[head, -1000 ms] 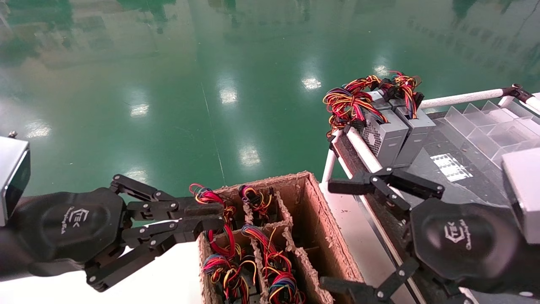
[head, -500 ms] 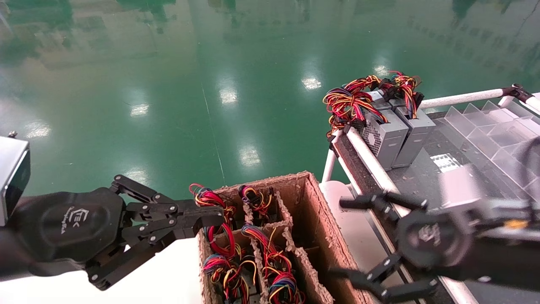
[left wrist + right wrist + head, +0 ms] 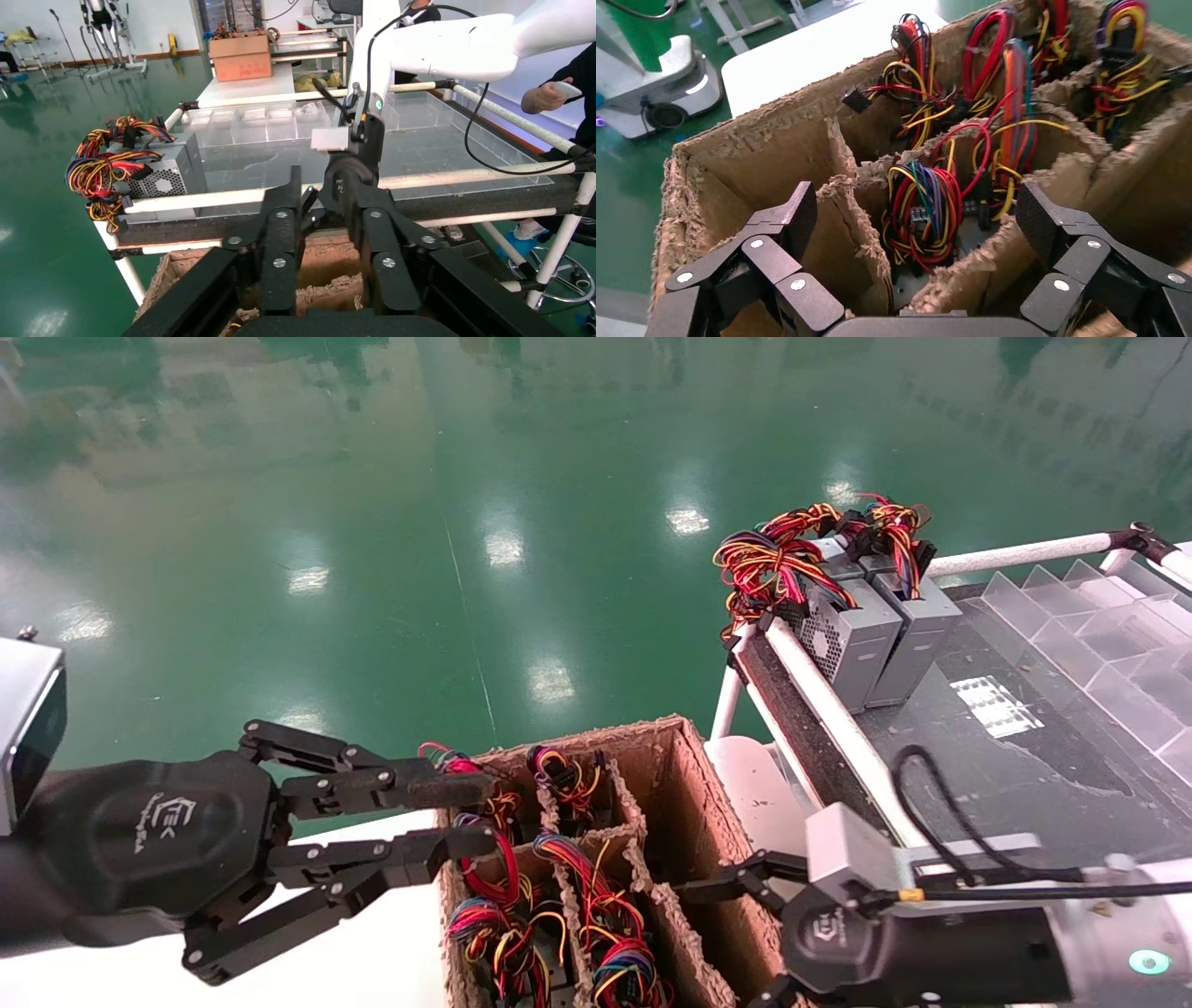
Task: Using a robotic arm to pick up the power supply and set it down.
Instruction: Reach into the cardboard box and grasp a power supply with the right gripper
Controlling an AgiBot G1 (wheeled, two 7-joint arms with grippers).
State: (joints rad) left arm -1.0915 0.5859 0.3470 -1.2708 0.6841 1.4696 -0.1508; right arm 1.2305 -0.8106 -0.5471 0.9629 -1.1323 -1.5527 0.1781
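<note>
My right gripper [image 3: 905, 232] hangs spread wide over the near end of the cardboard divided box [image 3: 698, 784], jaws straddling one cell wall. Below and just ahead of it sits the power supply [image 3: 926, 210] I take to be my target: it stands on end in its cell, long axis running straight down, wire bundle on top, the grey body mostly hidden by cardboard. So I judge the reach to be a slant forward and down, and the right arm is the nearer one.

My left gripper [image 3: 466, 814] hovers at the box's opposite side, fingers parted with a clear gap, holding nothing, beside the red loops of a unit in a far cell.

The box: the cells on the left gripper's side hold wired units; the cells along the side nearest the right arm look empty, though I can't see their bottoms.

Beyond the right arm, the counter [image 3: 1024, 756] carries two more supplies [image 3: 866, 626] side by side at its far corner, and clear plastic dividers [image 3: 1099, 617].
</note>
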